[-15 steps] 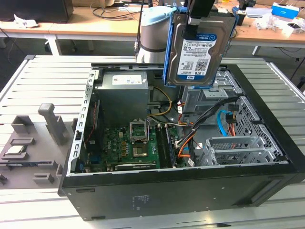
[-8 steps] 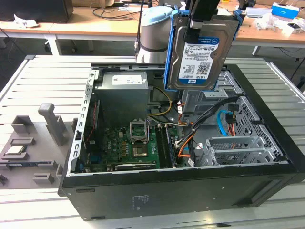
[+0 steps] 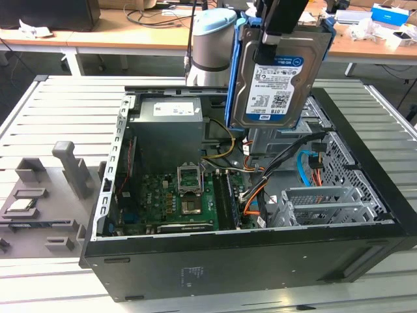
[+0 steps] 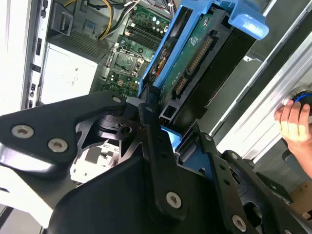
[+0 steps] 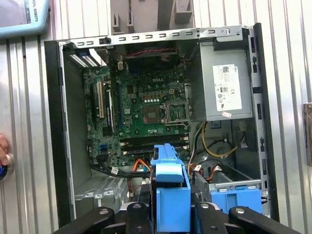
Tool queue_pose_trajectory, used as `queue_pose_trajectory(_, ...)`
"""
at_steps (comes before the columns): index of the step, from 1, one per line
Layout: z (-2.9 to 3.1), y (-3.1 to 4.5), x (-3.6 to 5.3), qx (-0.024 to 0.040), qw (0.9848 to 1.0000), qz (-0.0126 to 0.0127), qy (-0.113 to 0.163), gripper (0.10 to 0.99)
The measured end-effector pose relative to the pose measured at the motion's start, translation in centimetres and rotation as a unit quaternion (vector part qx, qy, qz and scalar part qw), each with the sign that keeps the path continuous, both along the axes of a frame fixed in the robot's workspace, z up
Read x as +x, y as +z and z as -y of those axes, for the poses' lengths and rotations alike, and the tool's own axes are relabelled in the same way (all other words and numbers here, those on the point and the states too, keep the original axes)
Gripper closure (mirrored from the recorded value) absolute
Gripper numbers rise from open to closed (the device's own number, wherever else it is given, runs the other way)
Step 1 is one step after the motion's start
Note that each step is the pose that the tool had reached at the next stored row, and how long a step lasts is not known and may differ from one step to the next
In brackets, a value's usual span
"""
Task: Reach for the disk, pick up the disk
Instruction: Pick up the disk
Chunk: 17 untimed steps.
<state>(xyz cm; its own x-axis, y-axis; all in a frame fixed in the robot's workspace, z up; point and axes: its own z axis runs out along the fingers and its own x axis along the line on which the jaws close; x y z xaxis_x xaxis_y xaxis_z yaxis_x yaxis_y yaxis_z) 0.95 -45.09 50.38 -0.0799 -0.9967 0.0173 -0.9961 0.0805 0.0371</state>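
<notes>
Your gripper (image 3: 281, 29) clamped on the disk (image 3: 277, 78), upper centre of the exterior view, disk lifted upright above the open case (image 3: 260, 261), blue bracket (image 5: 171, 195) between the fingers (image 4: 156, 161), a hand (image 4: 292, 122) nearby.

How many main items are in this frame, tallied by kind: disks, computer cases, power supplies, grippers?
Disk, lifted above the case, held in the gripper: 1
Open computer case: 1
Power supply inside the case: 1
Gripper, shut on the disk: 1
Total: 4
</notes>
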Motion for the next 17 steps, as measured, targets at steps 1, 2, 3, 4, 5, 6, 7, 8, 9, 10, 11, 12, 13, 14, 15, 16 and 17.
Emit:
queue_pose_trajectory(1,0.10,0.00,0.00,0.0000,1.0000,0.0000,0.000,0.722)
queue_pose_trajectory(2,0.27,0.00,0.00,0.0000,1.0000,0.0000,0.000,0.722)
queue_pose_trajectory(3,0.38,0.00,0.00,0.0000,1.0000,0.0000,0.000,0.722)
queue_pose_trajectory(4,0.49,0.00,0.00,0.0000,1.0000,0.0000,0.000,0.722)
queue_pose_trajectory(5,0.59,0.00,0.00,0.0000,1.0000,0.0000,0.000,0.722)
queue_pose_trajectory(6,0.70,0.00,0.00,0.0000,1.0000,0.0000,0.000,0.722)
queue_pose_trajectory(7,0.81,0.00,0.00,0.0000,1.0000,0.0000,0.000,0.722)
queue_pose_trajectory(8,0.97,0.00,0.00,0.0000,1.0000,0.0000,0.000,0.722)
queue_pose_trajectory(9,1.13,0.00,0.00,0.0000,1.0000,0.0000,0.000,0.722)
queue_pose_trajectory(10,1.27,0.00,0.00,0.0000,1.0000,0.0000,0.000,0.722)
queue_pose_trajectory(11,1.41,0.00,0.00,0.0000,1.0000,0.0000,0.000,0.722)
queue_pose_trajectory(12,1.71,0.00,0.00,0.0000,1.0000,0.0000,0.000,0.722)
queue_pose_trajectory(13,1.89,0.00,0.00,0.0000,1.0000,0.0000,0.000,0.722)
queue_pose_trajectory(14,1.98,0.00,0.00,0.0000,1.0000,0.0000,0.000,0.722)
queue_pose_trajectory(15,2.16,0.00,0.00,0.0000,1.0000,0.0000,0.000,0.722)
queue_pose_trajectory(16,2.37,0.00,0.00,0.0000,1.0000,0.0000,0.000,0.722)
queue_pose_trajectory(17,2.58,0.00,0.00,0.0000,1.0000,0.0000,0.000,0.722)
